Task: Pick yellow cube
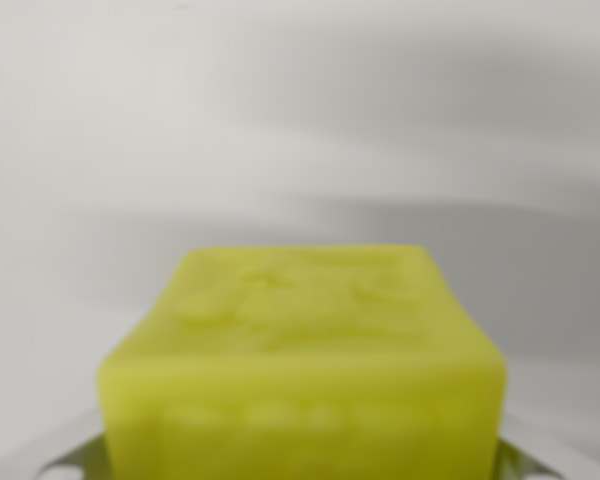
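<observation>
A plain white surface (280, 120) fills the view, with soft grey shadows (460, 230) lying across it.

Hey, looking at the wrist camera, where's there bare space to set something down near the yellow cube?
The white surface is bare all above the yellow cube, and down the wrist view's left and right beside it. The bottom centre is crowded: the cube fills it, with pale metal parts at both lower corners, too blurred to identify.

yellow cube (305, 370) looks like matt, kinda waxy plastic, mostly smooth, faint raised bumpy relief on the top face and near side, blurry up close, pale plain surface (280, 120) behind it looks smooth and matt
</observation>
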